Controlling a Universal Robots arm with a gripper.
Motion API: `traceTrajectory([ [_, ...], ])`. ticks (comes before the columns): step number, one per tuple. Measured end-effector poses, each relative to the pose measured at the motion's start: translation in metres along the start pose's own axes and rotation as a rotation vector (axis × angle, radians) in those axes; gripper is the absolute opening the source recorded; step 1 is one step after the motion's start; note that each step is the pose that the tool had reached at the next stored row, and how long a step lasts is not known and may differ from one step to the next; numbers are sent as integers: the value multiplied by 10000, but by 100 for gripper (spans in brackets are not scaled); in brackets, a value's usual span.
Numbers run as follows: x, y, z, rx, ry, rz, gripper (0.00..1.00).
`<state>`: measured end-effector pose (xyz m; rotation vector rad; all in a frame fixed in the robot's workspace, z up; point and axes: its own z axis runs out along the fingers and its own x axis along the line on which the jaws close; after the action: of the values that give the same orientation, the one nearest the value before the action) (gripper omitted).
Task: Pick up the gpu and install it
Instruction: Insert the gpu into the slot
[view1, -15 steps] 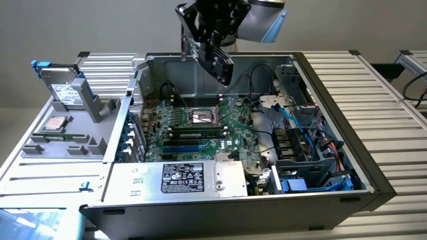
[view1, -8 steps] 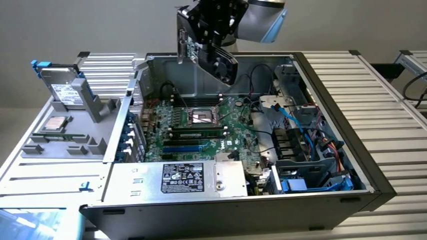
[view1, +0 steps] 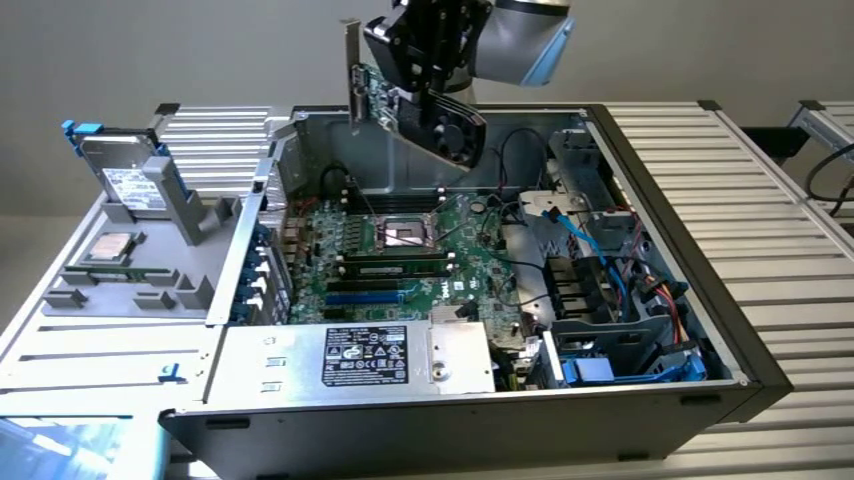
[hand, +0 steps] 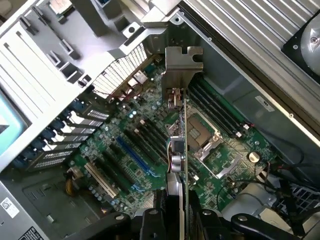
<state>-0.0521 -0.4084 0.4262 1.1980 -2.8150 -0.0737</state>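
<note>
**A:** Exterior view first, from its left: a hard drive (view1: 134, 185) stands on the folded-out grey panel (view1: 120, 345), well apart from the work; no trouble there, I think.

**B:** Agreed; next comes the slotted wall (view1: 263, 270) of the case; the silver bracket (view1: 352, 70) has to meet it, and a bracket that catches there would probably jam the card.

**A:** Where is the gpu (view1: 398, 100) itself?

**B:** In the air above the motherboard (view1: 400, 250), tilted, touching nothing below; the gripper (view1: 434, 70) is clamped on it from above; in the wrist view the gpu (hand: 177, 145) runs edge-on out from between the fingers (hand: 150, 222).

**A:** So the tilt is the risk?

**B:** I judge so; a card that comes down skewed could miss its slot and scrape the board's components; a narrow hold could let it pivot under pressure; further right, loose cables (view1: 587, 240) lie near enough to snag.
</note>
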Motion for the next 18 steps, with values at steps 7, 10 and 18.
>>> traceTrajectory([
  [7, -1, 0, 6, 177, -7, -1267, 28],
  [10, -1, -1, 9, 247, -4, -1810, 28],
  [18, -2, -2, 30, 472, -27, -3260, 28],
])
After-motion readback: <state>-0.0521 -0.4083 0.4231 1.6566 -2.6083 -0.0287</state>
